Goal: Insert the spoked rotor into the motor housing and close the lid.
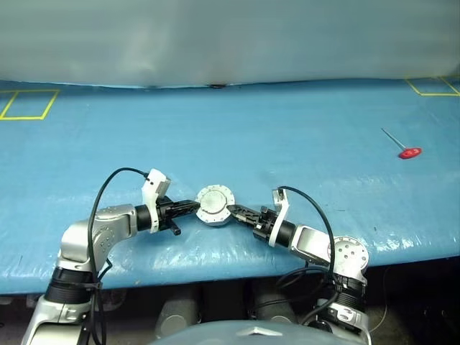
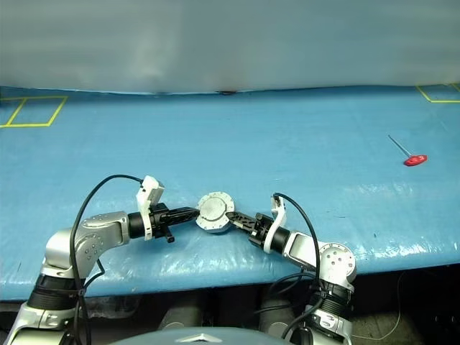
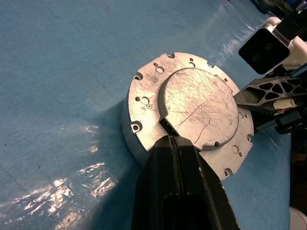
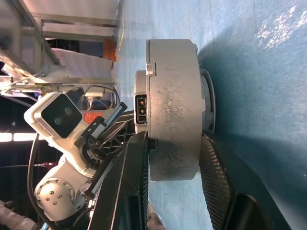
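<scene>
The motor housing [image 1: 215, 205] is held just above the blue table close to the front edge, a short grey metal cup. The lid [image 3: 201, 108] lies on top of it, plain scratched grey face up. My left gripper [image 1: 195, 206] is shut, and its tip [image 3: 168, 136] touches the rim of the lid's raised disc from the left. From the right, my right gripper [image 1: 233, 210] clamps the housing [image 4: 175, 110], with one finger [image 4: 139, 158] over the top and the other finger [image 4: 213, 172] under the base. The spoked rotor is hidden.
A red-handled tool [image 1: 410, 152] with a thin metal shaft lies far right on the blue table cover [image 1: 287, 136]. Yellow tape squares mark the back left [image 1: 29, 104] and back right [image 1: 431, 86] corners. The table's front edge runs just below both grippers.
</scene>
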`<action>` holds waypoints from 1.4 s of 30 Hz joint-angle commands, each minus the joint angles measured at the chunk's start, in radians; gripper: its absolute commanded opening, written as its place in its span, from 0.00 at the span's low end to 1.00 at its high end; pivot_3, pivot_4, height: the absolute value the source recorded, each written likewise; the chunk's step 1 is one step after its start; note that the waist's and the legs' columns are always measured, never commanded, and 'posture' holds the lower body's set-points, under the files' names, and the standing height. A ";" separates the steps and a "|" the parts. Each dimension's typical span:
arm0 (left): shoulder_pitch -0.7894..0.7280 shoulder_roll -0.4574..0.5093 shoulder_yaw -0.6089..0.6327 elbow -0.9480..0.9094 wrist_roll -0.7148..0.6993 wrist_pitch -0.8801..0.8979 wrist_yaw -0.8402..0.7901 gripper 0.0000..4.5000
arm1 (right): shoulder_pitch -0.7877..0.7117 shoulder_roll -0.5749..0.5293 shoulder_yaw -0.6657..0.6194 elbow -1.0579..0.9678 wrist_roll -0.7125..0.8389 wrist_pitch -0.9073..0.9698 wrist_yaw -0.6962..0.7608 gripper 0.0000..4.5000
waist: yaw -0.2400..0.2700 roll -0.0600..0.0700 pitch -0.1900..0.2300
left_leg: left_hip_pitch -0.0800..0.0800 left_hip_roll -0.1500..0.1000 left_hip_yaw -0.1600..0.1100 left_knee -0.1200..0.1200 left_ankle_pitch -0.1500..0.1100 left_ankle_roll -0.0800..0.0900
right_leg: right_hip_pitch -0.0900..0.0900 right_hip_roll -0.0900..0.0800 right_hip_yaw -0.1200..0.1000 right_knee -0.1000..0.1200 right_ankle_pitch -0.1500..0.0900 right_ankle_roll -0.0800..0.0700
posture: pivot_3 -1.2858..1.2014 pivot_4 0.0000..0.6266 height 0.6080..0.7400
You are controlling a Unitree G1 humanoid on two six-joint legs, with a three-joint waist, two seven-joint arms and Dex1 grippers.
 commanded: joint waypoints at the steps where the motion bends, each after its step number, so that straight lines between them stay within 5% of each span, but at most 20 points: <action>1: 0.024 0.001 -0.021 -0.008 -0.001 0.022 0.006 0.00 | 0.008 0.004 0.035 -0.025 0.046 0.034 0.012 0.25 | -0.001 0.000 0.000 | 0.000 0.000 0.000 0.000 0.000 0.000 | 0.000 0.000 0.000 0.000 0.000 0.000 | 0.52 0.24 1.00; 9: 0.061 -0.049 0.080 -0.062 -0.057 -0.002 0.050 0.00 | 0.007 0.008 0.033 -0.019 0.049 0.013 0.001 0.25 | -0.002 0.000 0.000 | -0.001 0.000 0.000 0.000 0.000 0.000 | -0.001 0.000 0.000 0.000 0.000 0.000 | 0.52 0.24 1.00; 18: 0.232 -0.206 0.396 -0.273 -0.340 -0.010 0.244 0.00 | 0.024 0.032 -0.003 -0.019 0.096 -0.035 -0.043 0.25 | -0.002 0.000 0.001 | -0.003 0.001 0.000 0.000 0.000 0.000 | -0.002 -0.003 0.002 0.000 0.000 0.000 | 0.52 0.24 1.00; 23: 0.363 -0.341 0.461 -0.321 -0.550 -0.025 0.348 0.00 | 0.016 0.045 -0.011 -0.016 0.149 -0.058 -0.067 0.25 | 0.000 0.000 0.001 | -0.003 0.000 0.000 0.000 0.000 0.000 | -0.002 -0.006 0.001 0.000 -0.001 -0.001 | 0.52 0.24 1.00; 26: 0.458 -0.468 0.437 -0.321 -0.658 -0.058 0.416 0.13 | -0.004 0.070 -0.018 -0.018 0.194 -0.094 -0.098 0.25 | -0.001 -0.001 0.002 | -0.003 0.000 0.000 0.001 -0.001 0.002 | -0.002 -0.008 0.002 -0.001 -0.001 -0.001 | 0.52 0.24 1.00; 32: 0.573 -0.655 0.369 -0.279 -0.766 -0.144 0.484 0.58 | -0.035 0.083 0.010 -0.001 0.243 -0.162 -0.134 0.25 | -0.002 -0.002 0.003 | -0.004 0.000 0.000 0.001 -0.001 0.002 | -0.003 -0.002 0.002 0.000 -0.001 -0.002 | 0.52 0.24 1.00; 37: 0.610 -0.696 0.324 -0.235 -0.828 -0.212 0.501 0.95 | -0.071 0.089 0.040 0.022 0.270 -0.203 -0.149 0.25 | -0.007 -0.002 0.003 | -0.008 0.001 0.001 0.001 -0.001 0.002 | -0.007 0.001 0.002 0.000 -0.001 -0.002 | 0.52 0.24 1.00; 42: 0.615 -0.695 0.273 -0.196 -0.881 -0.242 0.487 1.00 | -0.112 0.102 0.089 0.041 0.293 -0.233 -0.149 0.25 | -0.008 -0.002 0.003 | -0.012 0.000 0.003 0.002 -0.001 0.002 | -0.011 0.001 0.002 0.000 0.000 0.000 | 0.52 0.24 1.00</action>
